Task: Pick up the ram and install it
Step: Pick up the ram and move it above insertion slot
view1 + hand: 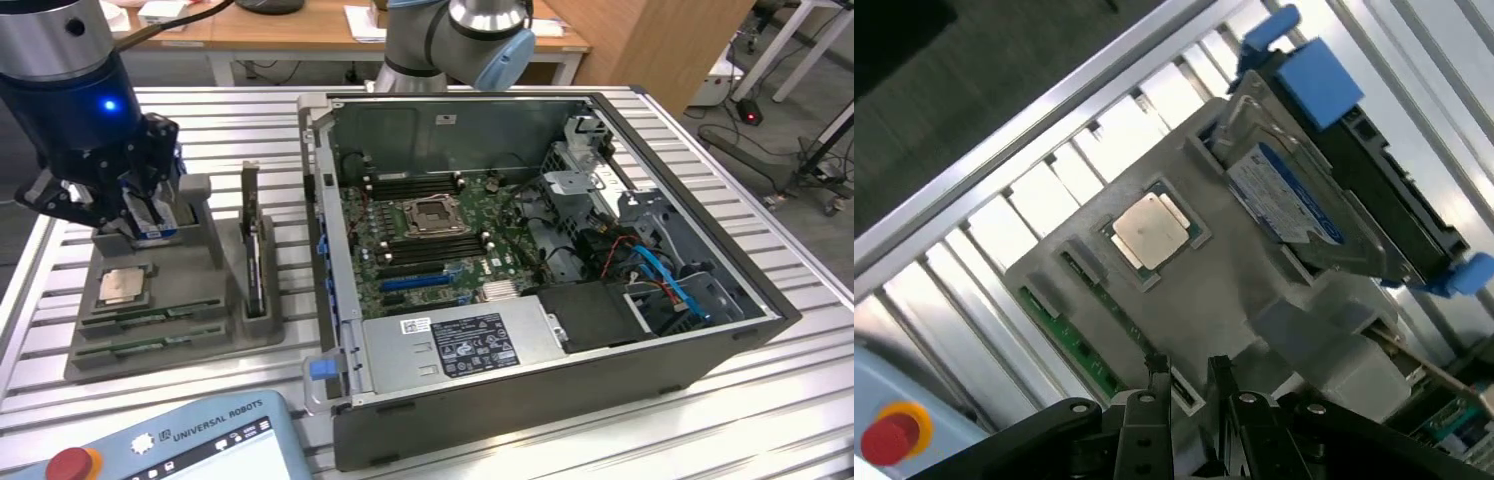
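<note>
Two green ram sticks (150, 318) lie flat in slots at the near end of a grey fixture (200, 330) on the table. In the wrist view one ram stick (1069, 335) runs along the fixture edge beside the silver processor chip (1149, 230). My gripper (127, 218) hangs over the far end of the fixture, close to a hard drive (160, 215) with a blue and white label. Its fingers (1154, 385) stand apart in the wrist view, and the gripper (1186, 372) has nothing gripped between them. The ram lies below and ahead of the fingertips, untouched.
An open computer case (534, 330) stands on the exterior view's right, its motherboard (427, 230) exposed with long memory slots around the processor socket. A dark expansion card (251, 250) stands upright in the fixture. A teach pendant (174, 440) lies at the front edge.
</note>
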